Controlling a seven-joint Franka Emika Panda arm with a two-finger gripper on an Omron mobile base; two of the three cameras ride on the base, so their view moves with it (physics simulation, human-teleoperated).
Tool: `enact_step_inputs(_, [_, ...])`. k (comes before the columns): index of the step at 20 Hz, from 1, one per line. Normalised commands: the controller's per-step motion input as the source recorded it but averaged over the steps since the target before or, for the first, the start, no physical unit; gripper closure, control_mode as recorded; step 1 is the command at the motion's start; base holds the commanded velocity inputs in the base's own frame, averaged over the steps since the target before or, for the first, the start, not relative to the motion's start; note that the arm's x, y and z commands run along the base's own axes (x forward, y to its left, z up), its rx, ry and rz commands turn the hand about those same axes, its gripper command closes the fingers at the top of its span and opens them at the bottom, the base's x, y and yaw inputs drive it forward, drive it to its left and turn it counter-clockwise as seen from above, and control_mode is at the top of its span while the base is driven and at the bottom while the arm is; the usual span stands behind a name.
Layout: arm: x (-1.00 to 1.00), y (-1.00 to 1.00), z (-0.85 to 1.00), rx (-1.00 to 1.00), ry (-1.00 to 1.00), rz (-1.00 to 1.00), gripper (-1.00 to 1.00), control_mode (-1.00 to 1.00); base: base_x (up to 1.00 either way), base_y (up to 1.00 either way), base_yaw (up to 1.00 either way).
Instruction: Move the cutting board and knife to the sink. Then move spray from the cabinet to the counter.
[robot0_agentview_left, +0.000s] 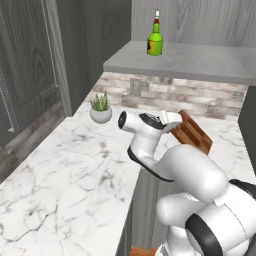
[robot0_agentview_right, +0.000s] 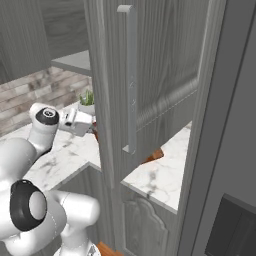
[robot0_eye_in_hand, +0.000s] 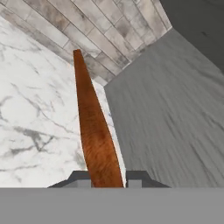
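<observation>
My gripper (robot0_agentview_left: 175, 125) is shut on the cutting board (robot0_agentview_left: 194, 134), a brown wooden board held tilted on its edge above the counter (robot0_agentview_left: 65, 165). In the hand view the cutting board (robot0_eye_in_hand: 97, 140) runs edge-on away from the gripper (robot0_eye_in_hand: 107, 179), clamped between the two fingertips (robot0_eye_in_hand: 78, 178). The spray (robot0_agentview_left: 155, 40), a green bottle with a red-and-white top, stands upright on the cabinet shelf (robot0_agentview_left: 200, 62), above and behind the arm. The knife and the sink are out of view.
A small potted plant (robot0_agentview_left: 101, 108) stands on the counter by the brick backsplash (robot0_agentview_left: 200, 97), left of the gripper. An open grey cabinet door (robot0_agentview_right: 150, 75) with a long vertical handle (robot0_agentview_right: 131, 75) hangs close to the right of the hand. A dark tall panel (robot0_agentview_left: 30, 65) borders the left.
</observation>
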Motion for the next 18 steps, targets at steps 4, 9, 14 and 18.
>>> enact_step_inputs(4, [-0.10, 0.14, 0.35, 0.00, -0.05, -0.03, 1.00, -1.00, 0.00, 0.00, 0.00])
enact_step_inputs(9, [-0.08, 0.14, 0.33, 0.00, -0.03, -0.02, 1.00, -1.00, 0.00, 0.00, 0.00])
enact_step_inputs(14, [-0.01, 0.03, 0.18, -0.02, 0.00, -0.01, 1.00, -1.00, 0.00, 0.00, 0.00])
enact_step_inputs(18, [0.00, 0.03, 0.00, -0.13, 0.00, 0.00, 1.00, -1.00, 0.00, 0.00, 0.00])
